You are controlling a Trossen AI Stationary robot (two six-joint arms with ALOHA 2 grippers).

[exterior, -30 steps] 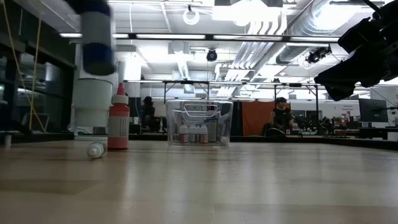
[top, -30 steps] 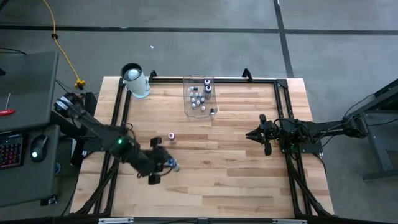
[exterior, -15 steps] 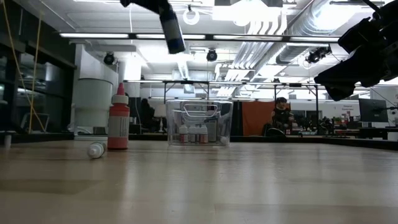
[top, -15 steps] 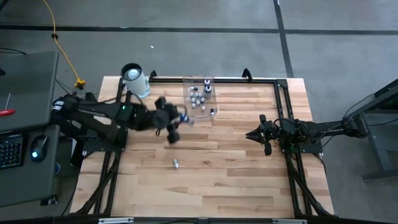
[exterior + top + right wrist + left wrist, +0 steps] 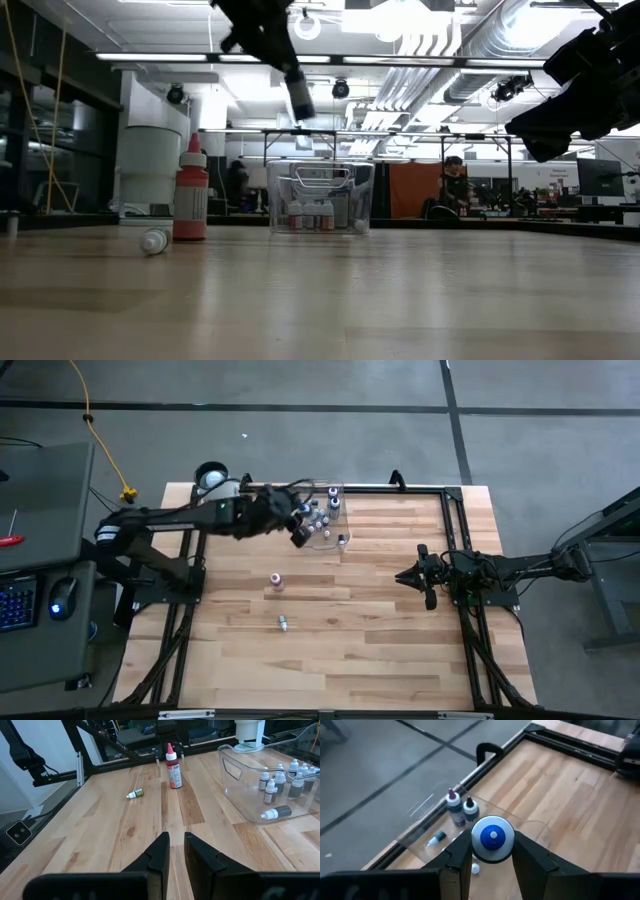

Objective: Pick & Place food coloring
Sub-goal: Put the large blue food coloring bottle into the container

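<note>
Already most bottles (image 5: pixel 318 518) stand in the bin (image 5: pixel 333 544) beneath the left tool (image 5: pixel 300 532), which clenches a blue-capped bottle (image 5: pixel 492 839), while two are well behind it on the table (image 5: pixel 380 640).

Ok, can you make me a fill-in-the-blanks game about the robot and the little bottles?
1. The left hand holds a small bottle with a ____ cap.
2. That hand is above the clear ____, not over bare wood.
3. On the table, the pink-red bottle stands upright, and a smaller bottle is ____ near it.
4. The right hand holds ____.

Missing words: blue; bin; lying down; nothing
</note>
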